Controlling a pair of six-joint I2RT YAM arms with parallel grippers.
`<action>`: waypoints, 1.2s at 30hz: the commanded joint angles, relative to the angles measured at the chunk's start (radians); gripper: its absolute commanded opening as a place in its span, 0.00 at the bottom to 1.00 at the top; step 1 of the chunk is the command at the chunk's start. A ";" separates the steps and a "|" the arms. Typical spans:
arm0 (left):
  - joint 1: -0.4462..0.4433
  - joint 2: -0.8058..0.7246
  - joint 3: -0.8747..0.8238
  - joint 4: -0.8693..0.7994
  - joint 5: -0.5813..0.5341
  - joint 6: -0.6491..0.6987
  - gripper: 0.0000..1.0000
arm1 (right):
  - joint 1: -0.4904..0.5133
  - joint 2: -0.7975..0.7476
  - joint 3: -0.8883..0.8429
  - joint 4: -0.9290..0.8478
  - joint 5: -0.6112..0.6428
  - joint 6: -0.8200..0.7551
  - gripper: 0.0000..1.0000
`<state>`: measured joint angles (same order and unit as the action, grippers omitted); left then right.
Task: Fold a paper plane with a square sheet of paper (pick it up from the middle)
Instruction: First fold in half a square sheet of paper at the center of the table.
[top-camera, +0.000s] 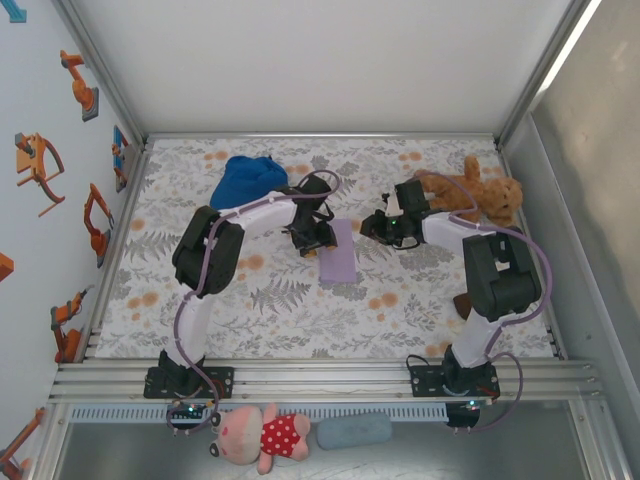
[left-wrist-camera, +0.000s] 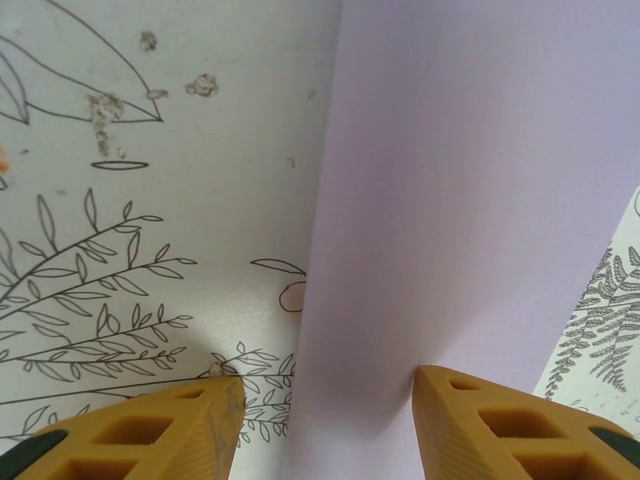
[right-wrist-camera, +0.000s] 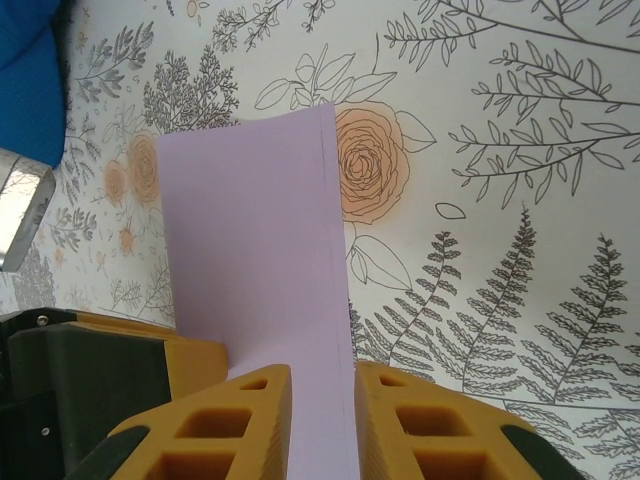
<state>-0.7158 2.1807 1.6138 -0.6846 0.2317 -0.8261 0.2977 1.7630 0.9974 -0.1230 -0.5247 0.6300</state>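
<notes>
Left end effector (left-wrist-camera: 328, 388) over paper (left-wrist-camera: 470, 200), cap (top-camera: 250, 180) (overhead)

Setting: a robotics lab test cell. Evidence:
- Two arms are bolted to an aluminium rail (top-camera: 320, 378) well behind the left gripper (top-camera: 318, 240) and the right gripper (top-camera: 368, 228).
- White panel walls (top-camera: 320, 60) in metal framing box in the table ahead of and beside both grippers.
- Robot-arm stickers (top-camera: 40, 165) cover the wall far outboard of the left gripper.
- A floral cloth (top-camera: 300, 310) beneath both grippers and a teddy bear (top-camera: 485, 195) near the right gripper read as staged props.
</notes>
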 joint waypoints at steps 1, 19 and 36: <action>-0.022 0.168 -0.048 -0.043 -0.058 0.037 0.52 | -0.002 -0.024 -0.012 -0.008 0.019 -0.021 0.23; -0.026 0.229 0.011 -0.084 -0.032 0.048 0.55 | -0.002 0.010 -0.013 0.044 -0.077 -0.016 0.22; -0.026 0.248 0.020 -0.087 -0.011 0.056 0.55 | 0.040 0.114 0.046 0.027 -0.218 -0.040 0.13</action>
<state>-0.7200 2.2444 1.7145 -0.7902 0.2356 -0.7982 0.3248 1.8580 1.0042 -0.0750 -0.7158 0.6216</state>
